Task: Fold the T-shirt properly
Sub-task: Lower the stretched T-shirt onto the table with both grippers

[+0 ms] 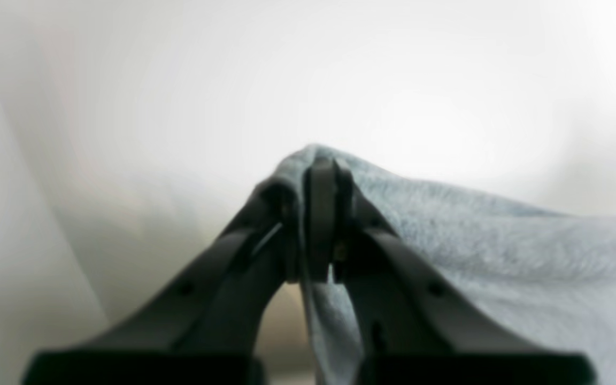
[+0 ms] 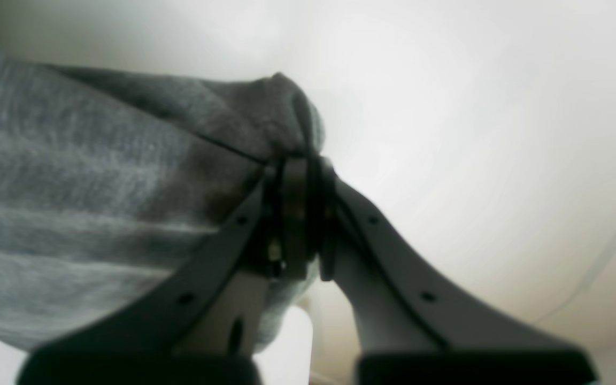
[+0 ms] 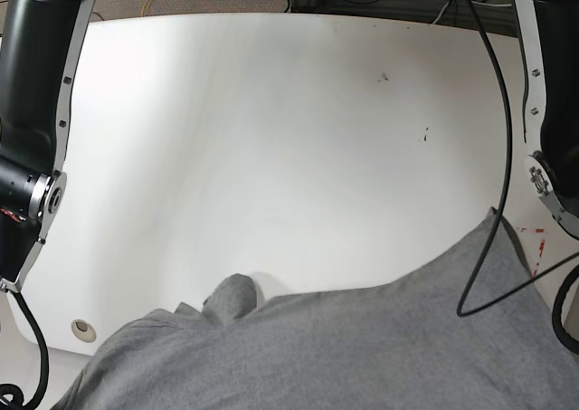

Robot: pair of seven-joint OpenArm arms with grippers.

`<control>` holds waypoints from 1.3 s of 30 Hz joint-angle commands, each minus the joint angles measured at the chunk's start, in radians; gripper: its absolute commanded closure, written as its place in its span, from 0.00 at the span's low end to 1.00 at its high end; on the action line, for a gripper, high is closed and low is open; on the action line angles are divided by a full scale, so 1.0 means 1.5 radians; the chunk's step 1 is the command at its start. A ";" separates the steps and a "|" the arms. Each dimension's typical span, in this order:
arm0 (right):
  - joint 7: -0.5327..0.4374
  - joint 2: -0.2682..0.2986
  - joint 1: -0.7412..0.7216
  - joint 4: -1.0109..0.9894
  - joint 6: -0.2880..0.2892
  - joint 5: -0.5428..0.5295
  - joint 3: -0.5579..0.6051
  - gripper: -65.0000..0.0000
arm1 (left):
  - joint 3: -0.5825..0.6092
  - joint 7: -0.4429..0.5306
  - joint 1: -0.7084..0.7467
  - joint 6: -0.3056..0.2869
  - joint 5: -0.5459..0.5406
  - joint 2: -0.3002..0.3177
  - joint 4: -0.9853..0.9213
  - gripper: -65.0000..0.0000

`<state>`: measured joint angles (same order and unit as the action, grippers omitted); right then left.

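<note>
The heather-grey T-shirt (image 3: 362, 347) hangs raised across the bottom of the base view, its top edge sagging from a high corner at the right to a low bunch at the left. My left gripper (image 1: 321, 176) is shut on a pinched fold of the T-shirt (image 1: 474, 240), which stretches off to the right. Over in the right wrist view, my right gripper (image 2: 300, 171) is likewise shut on a bunched edge of the T-shirt (image 2: 99, 187), which spreads to the left. Neither gripper shows in the base view.
The white table (image 3: 271, 138) fills the base view, with a round hole (image 3: 83, 329) near its front-left corner. Black arm links stand at the left (image 3: 36, 84) and right (image 3: 543, 111). A black cable (image 3: 479, 247) loops over the cloth at the right.
</note>
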<state>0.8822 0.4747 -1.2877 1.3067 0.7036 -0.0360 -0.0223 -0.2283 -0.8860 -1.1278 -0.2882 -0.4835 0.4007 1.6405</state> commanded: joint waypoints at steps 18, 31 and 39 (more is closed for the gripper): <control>0.058 0.020 -0.005 0.059 -0.004 -0.005 -0.035 1.00 | -0.002 -0.022 0.010 0.002 -0.038 0.012 0.010 1.00; 0.124 -0.023 0.380 0.347 -0.004 -0.006 -0.190 1.00 | -0.043 -0.057 0.261 0.002 -0.105 0.012 0.119 1.00; 0.139 -0.092 0.605 0.473 -0.004 -0.005 -0.257 1.00 | -0.068 -0.057 0.452 0.002 -0.160 0.021 0.176 1.00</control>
<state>1.1038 0.3401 -0.4099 1.9789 0.7033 -0.0555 -0.3847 -0.3099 -1.0031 -0.4808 -0.2863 -0.6975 0.4114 1.8786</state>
